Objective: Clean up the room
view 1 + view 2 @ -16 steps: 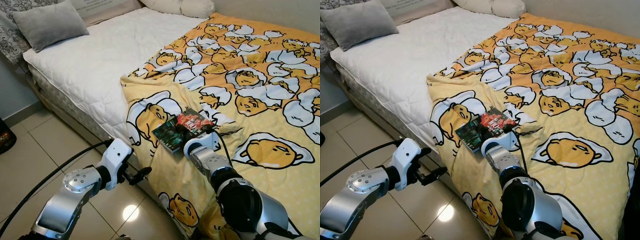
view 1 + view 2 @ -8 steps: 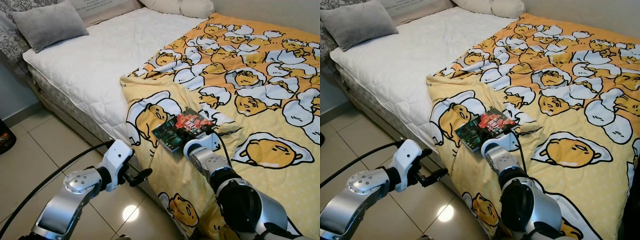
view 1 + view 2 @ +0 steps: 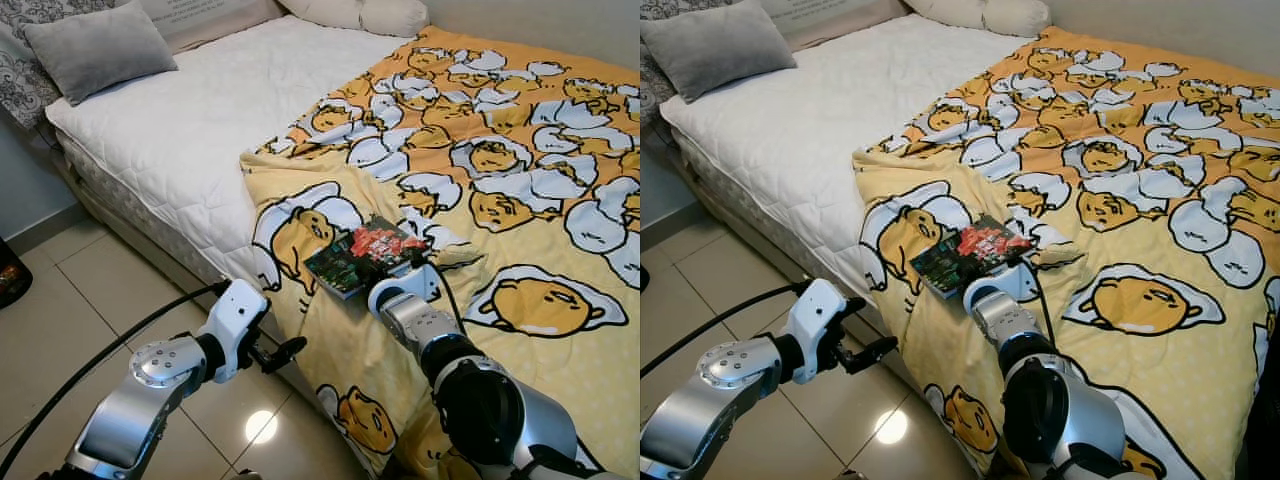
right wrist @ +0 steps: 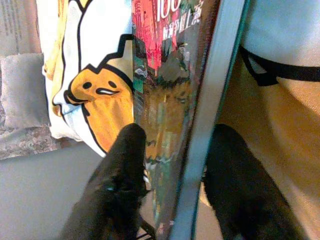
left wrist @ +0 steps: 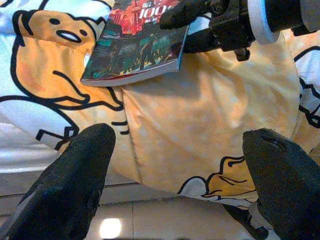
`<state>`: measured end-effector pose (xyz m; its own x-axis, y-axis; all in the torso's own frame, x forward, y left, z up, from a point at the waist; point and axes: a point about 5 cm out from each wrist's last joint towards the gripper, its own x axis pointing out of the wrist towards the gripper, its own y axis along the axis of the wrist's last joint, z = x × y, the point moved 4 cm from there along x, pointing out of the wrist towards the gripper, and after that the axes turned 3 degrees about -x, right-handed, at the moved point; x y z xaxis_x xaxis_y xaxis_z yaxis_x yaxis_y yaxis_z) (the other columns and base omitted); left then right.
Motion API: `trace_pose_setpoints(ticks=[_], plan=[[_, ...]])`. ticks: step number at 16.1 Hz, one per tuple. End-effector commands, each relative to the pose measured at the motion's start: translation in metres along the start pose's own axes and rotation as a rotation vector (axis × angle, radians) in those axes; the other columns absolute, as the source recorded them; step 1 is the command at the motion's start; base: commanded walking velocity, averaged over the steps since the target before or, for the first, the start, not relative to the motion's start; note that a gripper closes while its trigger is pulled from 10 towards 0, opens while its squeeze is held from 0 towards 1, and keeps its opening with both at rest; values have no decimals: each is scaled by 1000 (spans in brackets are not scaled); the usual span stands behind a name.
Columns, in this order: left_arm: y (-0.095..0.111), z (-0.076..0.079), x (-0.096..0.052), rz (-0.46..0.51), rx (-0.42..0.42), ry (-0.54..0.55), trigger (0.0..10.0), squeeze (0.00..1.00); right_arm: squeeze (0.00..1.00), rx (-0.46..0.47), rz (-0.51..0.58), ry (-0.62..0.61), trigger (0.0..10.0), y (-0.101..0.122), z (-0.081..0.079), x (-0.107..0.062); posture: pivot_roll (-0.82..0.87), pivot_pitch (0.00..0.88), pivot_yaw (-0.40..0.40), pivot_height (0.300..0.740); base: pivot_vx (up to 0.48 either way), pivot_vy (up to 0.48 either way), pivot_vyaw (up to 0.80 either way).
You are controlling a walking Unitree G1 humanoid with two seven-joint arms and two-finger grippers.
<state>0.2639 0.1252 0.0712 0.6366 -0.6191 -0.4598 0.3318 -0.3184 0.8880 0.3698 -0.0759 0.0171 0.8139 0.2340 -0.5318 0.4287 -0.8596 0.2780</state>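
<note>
A paperback book (image 3: pixel 362 256) with a red and dark green cover lies on the yellow egg-print blanket (image 3: pixel 520 200) near the bed's side edge. My right gripper (image 5: pixel 176 29) is shut on the book's near edge, one finger on the cover and one underneath; the right wrist view shows the book's edge (image 4: pixel 210 100) between its two fingers (image 4: pixel 125 165). My left gripper (image 3: pixel 284 350) hangs open over the floor beside the bed, below and left of the book. Its fingertips (image 5: pixel 85 165) frame the draped blanket with nothing between them.
A grey pillow (image 3: pixel 98 45) lies on the bare white mattress (image 3: pixel 200 110) at the bed's far left. White pillows (image 3: pixel 365 12) sit at the top. The tiled floor (image 3: pixel 70 300) runs along the bed, with a dark object (image 3: pixel 8 275) at its left edge.
My left arm has edged slightly toward the bed. The right gripper and the book have stayed where they were.
</note>
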Motion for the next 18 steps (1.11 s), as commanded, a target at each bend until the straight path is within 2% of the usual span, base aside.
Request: trace_pose_setpoints(ticks=[1,9,11,14,16,18], plan=[[-1,-5,0,-5,-2,19,10000,584,0,-19,-8,-14,0,-1,1,0,37,0,46,740,0,0,0],[7,-11,10,16,12,24,10000,580,0,-39,-4,-42,0,2,14,-2,21,0,55,740,0,0,0],[7,-13,12,22,16,36,10000,576,0,-78,-4,-38,0,4,16,-2,23,0,47,740,0,0,0],[12,-24,11,74,61,131,10000,596,0,-225,-8,44,0,15,12,-4,23,0,35,740,0,0,0],[21,-35,7,131,77,177,10000,592,0,-367,-47,218,0,24,3,-10,24,0,29,740,0,0,0],[36,-41,2,218,66,167,10000,596,0,-570,-124,373,0,27,2,-21,2,0,39,740,0,0,0]])
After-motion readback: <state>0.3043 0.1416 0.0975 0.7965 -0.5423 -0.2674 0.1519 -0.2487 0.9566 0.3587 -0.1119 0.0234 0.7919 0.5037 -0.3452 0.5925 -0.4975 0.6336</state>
